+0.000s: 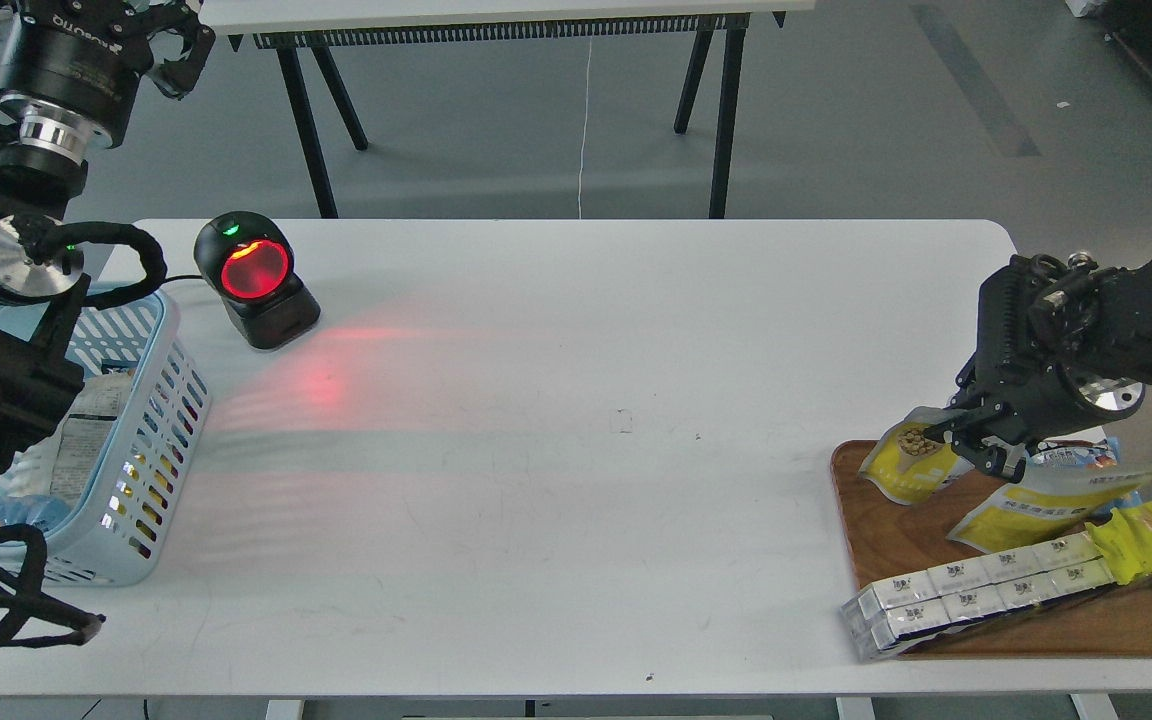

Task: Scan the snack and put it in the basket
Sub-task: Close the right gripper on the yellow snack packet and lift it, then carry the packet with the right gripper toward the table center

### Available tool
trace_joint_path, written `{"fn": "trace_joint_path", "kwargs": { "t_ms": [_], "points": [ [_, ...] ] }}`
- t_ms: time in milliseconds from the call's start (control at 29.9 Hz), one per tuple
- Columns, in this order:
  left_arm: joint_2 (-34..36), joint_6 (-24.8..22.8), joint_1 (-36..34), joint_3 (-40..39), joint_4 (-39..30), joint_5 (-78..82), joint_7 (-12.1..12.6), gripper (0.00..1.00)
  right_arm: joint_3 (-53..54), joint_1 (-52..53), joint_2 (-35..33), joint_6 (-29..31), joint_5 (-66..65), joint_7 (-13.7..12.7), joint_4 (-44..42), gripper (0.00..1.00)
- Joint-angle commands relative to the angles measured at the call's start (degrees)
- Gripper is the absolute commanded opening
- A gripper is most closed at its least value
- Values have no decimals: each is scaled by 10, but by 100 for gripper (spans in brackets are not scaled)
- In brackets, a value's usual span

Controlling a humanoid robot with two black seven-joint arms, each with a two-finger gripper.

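The white desk (pixel 576 420) is carrying three things: the scanner (pixel 254 280) sitting at far left, the basket (pixel 161 400) just beside it, the tray (pixel 1026 630) lying well apart.

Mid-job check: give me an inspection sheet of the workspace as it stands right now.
Surface: white table, red scanner glow on its left part.
Job's things: snack at the left end of the wooden tray; basket at the table's left edge, packets already inside; scanner lit red.
Clutter: larger yellow pouch, long pack of white boxes, both on the tray.
Grippers: right gripper down at the snack, closure unclear; left gripper raised at top left, state unclear.
Cables: scanner lead running left; black arm cables over the basket.
Surroundings: second table behind, grey floor.
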Motion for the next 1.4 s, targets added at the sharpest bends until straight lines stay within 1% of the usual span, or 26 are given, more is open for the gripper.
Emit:
{"fn": "trace_joint_path", "kwargs": {
  "t_ms": [0,234,401,601,735,1069,1369],
  "points": [
    [2,0,0,0,0,0,0,99,0,0,-3,-1,0,0,1,0],
    [5,0,-2,0,0,0,1,99,8,40,-8,-3,6,0,7,0],
    [7,0,-2,0,0,0,1,99,22,85,5,-3,59,0,19,0],
    [8,-1,-2,0,0,0,1,99,32,129,88,0,144,0,16,0],
    [8,-1,-2,0,-1,0,1,99,39,137,150,4,201,0,3,0],
    [10,-3,0,0,0,0,0,99,53,118,268,-5,231,0,-61,0],
    [9,-3,0,0,0,-1,0,99,75,95,355,-8,274,0,-108,0]
  ]
}}
